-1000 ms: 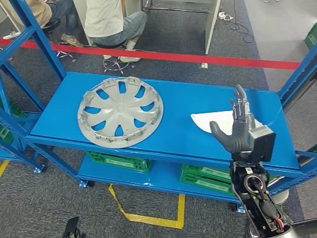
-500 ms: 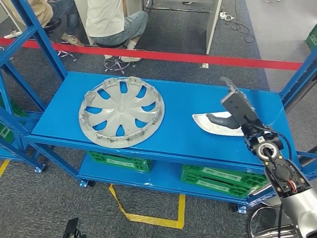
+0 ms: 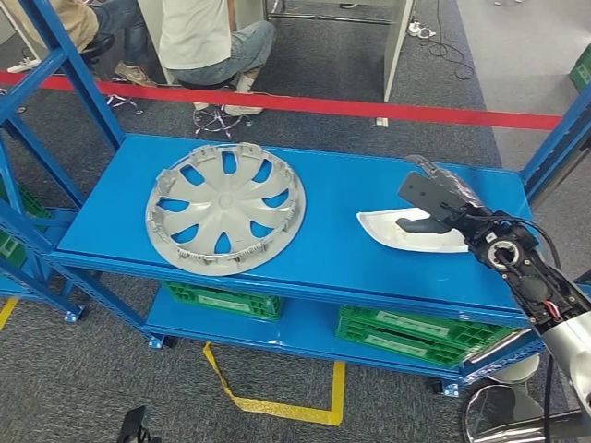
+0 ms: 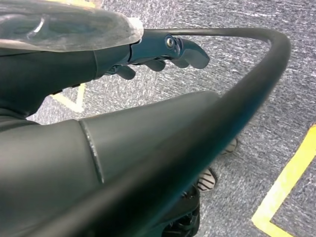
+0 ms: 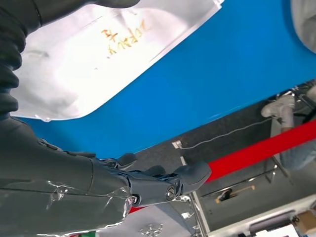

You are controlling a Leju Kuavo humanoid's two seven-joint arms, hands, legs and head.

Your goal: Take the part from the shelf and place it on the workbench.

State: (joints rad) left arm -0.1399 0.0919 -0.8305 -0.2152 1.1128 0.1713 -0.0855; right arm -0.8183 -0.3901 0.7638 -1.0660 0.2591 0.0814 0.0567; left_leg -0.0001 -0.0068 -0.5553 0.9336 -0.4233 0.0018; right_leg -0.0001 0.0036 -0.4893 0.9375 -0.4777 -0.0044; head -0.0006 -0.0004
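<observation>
Half the part (image 3: 391, 229) under right hand (image 3: 427, 198)

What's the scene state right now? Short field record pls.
shelf: blue rack, top level
wheel cover: silver, flat on the shelf's left half, untouched
white part: flat on the shelf's right half
right hand: low over the white part, thumb on it; grip not clear
left hand: hanging above the floor, holding nothing, fingers loosely curled
people: seated behind the red tape
</observation>
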